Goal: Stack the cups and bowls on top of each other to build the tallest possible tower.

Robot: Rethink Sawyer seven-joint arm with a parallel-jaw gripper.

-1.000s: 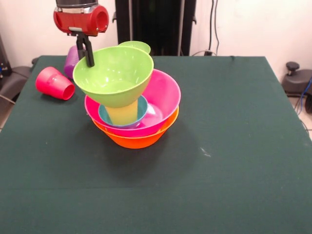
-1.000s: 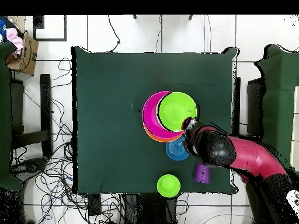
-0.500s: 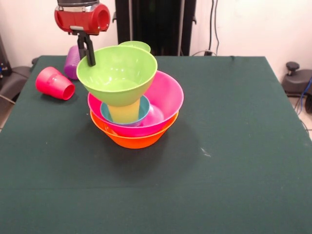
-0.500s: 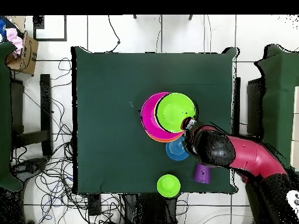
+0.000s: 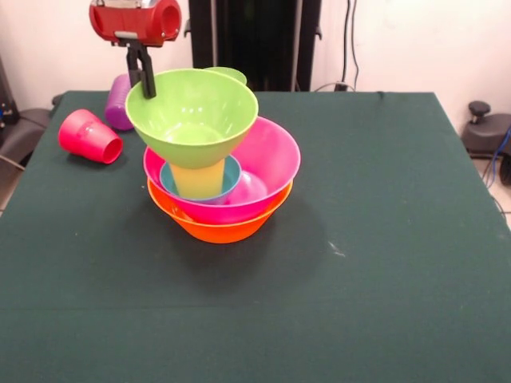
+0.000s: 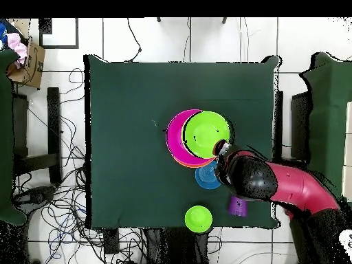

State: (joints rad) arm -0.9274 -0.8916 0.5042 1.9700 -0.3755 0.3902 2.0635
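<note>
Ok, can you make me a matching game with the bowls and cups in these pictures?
Things:
1. orange bowl
2. red cup
3. big green bowl
4. yellow cup

Places:
A. lying on its side on the table
B. at the bottom of the tower
C. in the blue bowl
D. on top, with the hand at its rim

Pairs: 1-B, 2-A, 3-D, 4-C

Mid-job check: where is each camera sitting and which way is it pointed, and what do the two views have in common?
Front view: sits across the table, facing the robot; the hand comes down from above at the rim of the medium green bowl.
Overhead view: above the table, looking straight down; the red and black arm enters from lower right.
Both show the tower, orange bowl and pink bowl lowest, and the purple cup.
</note>
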